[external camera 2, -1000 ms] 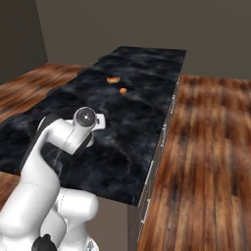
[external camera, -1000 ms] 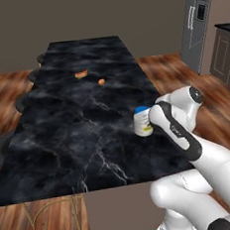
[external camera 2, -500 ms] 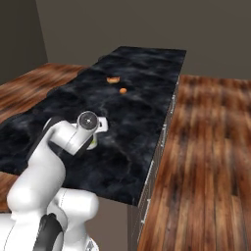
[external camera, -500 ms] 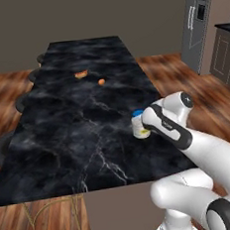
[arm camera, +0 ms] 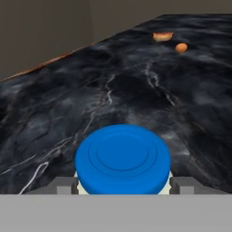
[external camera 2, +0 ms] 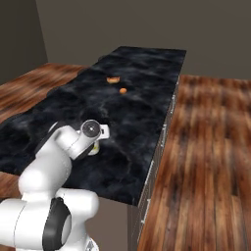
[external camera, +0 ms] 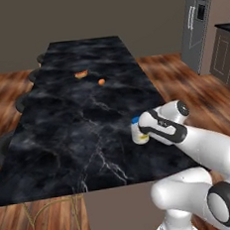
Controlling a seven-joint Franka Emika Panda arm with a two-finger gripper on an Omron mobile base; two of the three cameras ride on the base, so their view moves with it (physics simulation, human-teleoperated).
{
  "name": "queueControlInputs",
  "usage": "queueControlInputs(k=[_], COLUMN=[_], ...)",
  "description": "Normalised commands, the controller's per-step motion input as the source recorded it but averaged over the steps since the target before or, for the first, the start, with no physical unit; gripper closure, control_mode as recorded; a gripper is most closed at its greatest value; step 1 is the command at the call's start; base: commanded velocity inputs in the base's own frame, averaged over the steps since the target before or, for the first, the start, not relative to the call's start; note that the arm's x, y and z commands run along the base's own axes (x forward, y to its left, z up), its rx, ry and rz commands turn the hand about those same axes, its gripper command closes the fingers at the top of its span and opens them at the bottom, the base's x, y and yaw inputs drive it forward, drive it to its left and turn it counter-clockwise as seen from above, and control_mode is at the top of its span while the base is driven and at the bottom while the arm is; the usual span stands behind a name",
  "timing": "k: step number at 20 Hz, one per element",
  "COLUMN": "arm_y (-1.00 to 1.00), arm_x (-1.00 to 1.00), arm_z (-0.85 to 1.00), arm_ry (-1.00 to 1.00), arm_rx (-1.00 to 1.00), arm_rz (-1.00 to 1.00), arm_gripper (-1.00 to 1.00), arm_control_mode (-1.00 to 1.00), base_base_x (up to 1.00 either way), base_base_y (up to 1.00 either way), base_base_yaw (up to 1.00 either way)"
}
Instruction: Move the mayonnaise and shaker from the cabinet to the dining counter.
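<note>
A: Where is the mayonnaise (arm camera: 123, 159)?

B: It is held upright above the dining counter (external camera: 73, 121), near the counter's right edge. The jar is round and white, with a smooth blue lid with ring grooves.

A: And the gripper (arm camera: 123, 183)?

B: Its jaws sit on both sides of the jar, just under the lid, gripping it.

A: The counter?

B: Glossy black marble, thin white veins. Two small orange pieces (external camera: 81, 74) lie far up the counter from the jar.

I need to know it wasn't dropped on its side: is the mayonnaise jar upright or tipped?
Upright. The mayonnaise is held above the dining counter, blue lid on top in the hand view.
</note>
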Motion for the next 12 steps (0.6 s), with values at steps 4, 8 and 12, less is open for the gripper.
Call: queueControlInputs(k=[4,8,12], arm_y=[0.0,0.0,0.0], arm_x=[0.12,0.12,0.1], arm_z=[-0.28,-0.24,-0.21], arm_ry=[0.03,0.05,0.05], arm_rx=[0.0,0.0,0.0], arm_rz=[0.0,0.0,0.0], arm_gripper=[1.0,1.0,1.0], arm_control_mode=[-1.0,-1.0,-1.0], base_base_x=[0.0,0.0,0.0], base_base_y=[0.0,0.0,0.0], base_base_yaw=[0.0,0.0,0.0])
